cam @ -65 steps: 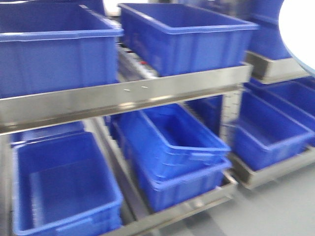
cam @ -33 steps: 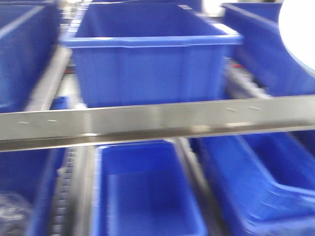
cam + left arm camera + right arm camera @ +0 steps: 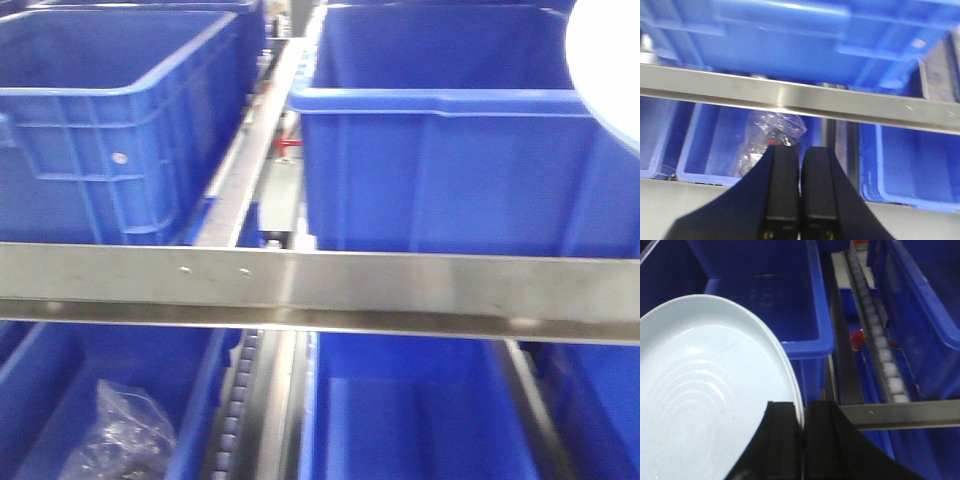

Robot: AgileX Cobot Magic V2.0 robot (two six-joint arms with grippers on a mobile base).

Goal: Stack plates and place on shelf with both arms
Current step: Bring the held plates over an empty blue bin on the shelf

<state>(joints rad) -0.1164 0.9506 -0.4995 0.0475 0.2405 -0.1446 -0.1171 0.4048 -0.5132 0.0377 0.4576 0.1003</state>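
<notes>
Shelving fills my front view: a steel shelf rail (image 3: pixel 300 290) runs across it, with a blue bin on the left (image 3: pixel 110 120) and a second blue bin on the right (image 3: pixel 450 160) standing on the upper level, a roller track (image 3: pixel 255 150) between them. Below the rail sit more blue bins, and the lower left bin (image 3: pixel 60 400) holds a crumpled clear plastic bag (image 3: pixel 125 440). My right claw (image 3: pixel 802 440) is clamped on the rim of a pale bluish-white plate (image 3: pixel 705 400); its two black fingers (image 3: pixel 782 445) pinch the plate's edge from either side, and the plate spreads out to the left of the claw, tilted, in front of a deep blue bin (image 3: pixel 785 315). I cannot tell from here whether one plate or two lie in that grip. The same plate shows as a white curve in the top right corner of the front view, in front of the upper right bin and above the rail. My left claw (image 3: pixel 800 185) is pressed together with nothing between its fingers, pointing at the shelf below the rail, where the plastic bag lies in its bin just beyond the fingertips. To the right of my right claw a roller track with pale rollers (image 3: pixel 880 350) runs away between bins, with something small and red (image 3: pixel 857 339) beside it
</notes>
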